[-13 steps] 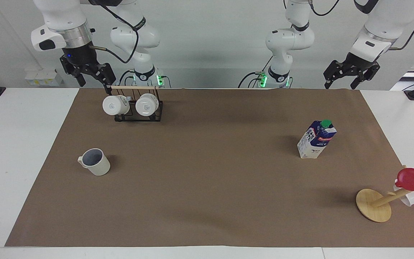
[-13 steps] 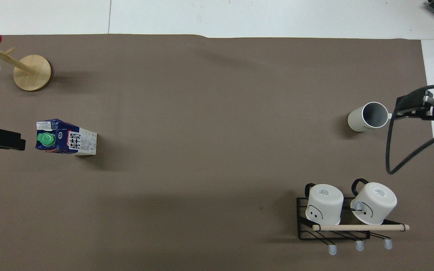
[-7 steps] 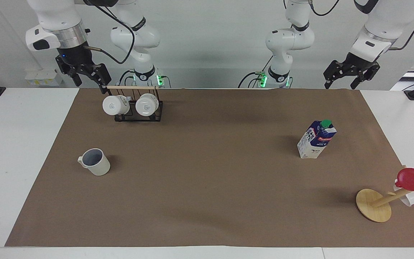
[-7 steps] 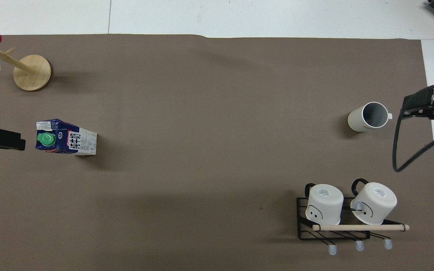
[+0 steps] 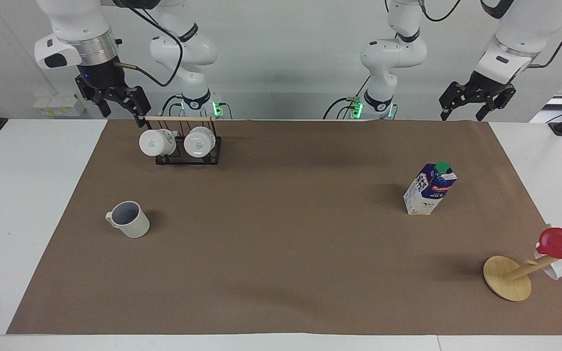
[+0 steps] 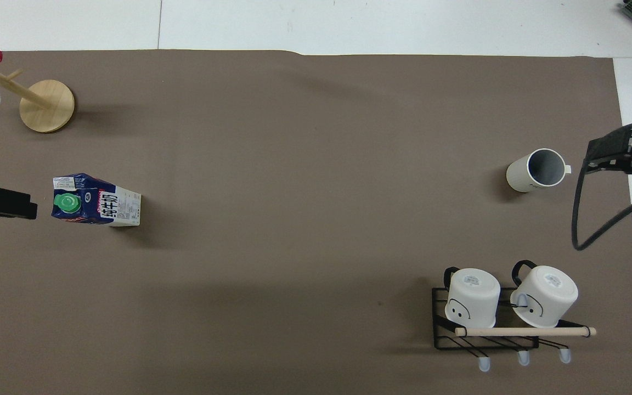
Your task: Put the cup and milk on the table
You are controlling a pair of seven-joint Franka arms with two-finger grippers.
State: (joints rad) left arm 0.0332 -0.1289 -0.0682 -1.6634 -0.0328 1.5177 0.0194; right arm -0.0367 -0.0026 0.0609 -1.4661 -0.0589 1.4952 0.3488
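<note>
Cup [image 5: 130, 219] and milk [image 5: 430, 189] both stood upright on the brown sheet [image 5: 281, 253] covering the table [image 5: 22, 204]. Taking the milk as landmark, the cup sat well apart from it toward the right arm's end, slightly farther from the robots, its grey-blue inside bare, its mouth facing up and its handle pointing to that end of the table. The milk's long axis was vertical, green cap on top. A black wire rack [image 5: 188, 153], nearer the robots than the milk, held two white mugs [image 5: 156, 142] tipped on their sides. The left gripper [image 5: 476, 105] hung with fingers spread wide and nothing in them, raised above the sheet's edge; the right gripper [image 5: 115, 102] hung likewise wide and unloaded high above the cup's end of the table.
</note>
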